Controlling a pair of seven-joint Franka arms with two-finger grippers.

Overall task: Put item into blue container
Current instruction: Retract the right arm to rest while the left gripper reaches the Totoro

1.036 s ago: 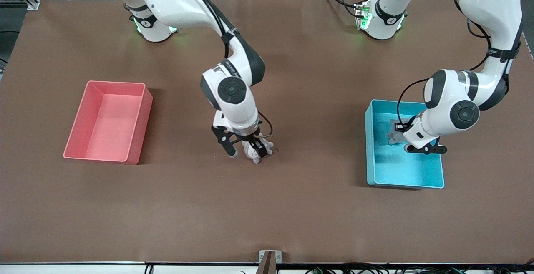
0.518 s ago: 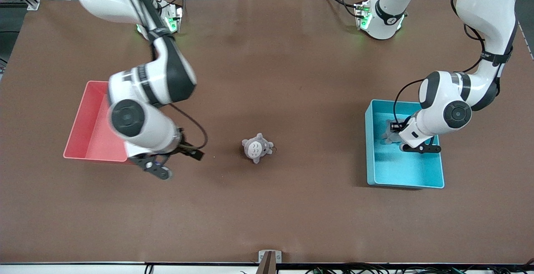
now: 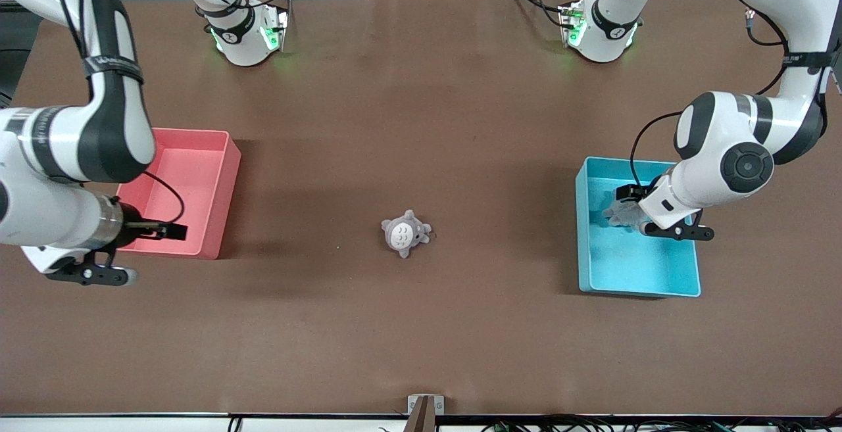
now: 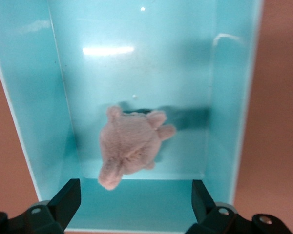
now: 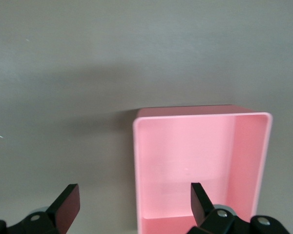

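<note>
there, grey plush (image 4: 131, 148) in blue container (image 4: 34, 146) beneath spread left gripper (image 4: 136, 207)

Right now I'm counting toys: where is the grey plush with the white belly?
The grey plush toy lies mid-table in the front view, on the brown table between the pink bin and the blue container.

Bright overhead light, glare on blue container (image 4: 136, 48) floor, wrist views soft, w/ mild shadows.

Both arms white with glossy rounded shells, black joint bands and round black caps at the wrists. Thin black cables loop along the forearms; bases glow green. Grippers have black fingers with small screws.
</note>
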